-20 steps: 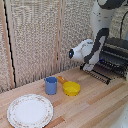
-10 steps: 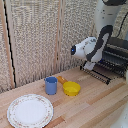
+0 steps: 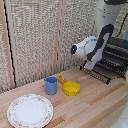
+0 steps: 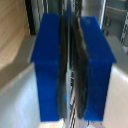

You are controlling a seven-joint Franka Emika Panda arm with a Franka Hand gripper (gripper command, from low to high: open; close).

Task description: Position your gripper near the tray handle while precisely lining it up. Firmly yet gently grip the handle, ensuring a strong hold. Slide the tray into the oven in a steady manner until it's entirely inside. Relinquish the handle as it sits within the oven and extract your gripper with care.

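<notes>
gripper [image 4: 71, 65]: fingers pressed nearly together, pinching the tray handle [image 4: 70, 75] | tray [image 3: 102, 73] protrudes from oven [image 3: 116, 52]

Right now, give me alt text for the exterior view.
A white robot arm's gripper reaches down at the wire tray sticking out of a dark oven. On the wooden table sit a blue mug, yellow pan and white plate.

tool [image 3: 89, 64] at tray [image 3: 100, 73] | oven [image 3: 116, 54] exterior view's right
</notes>
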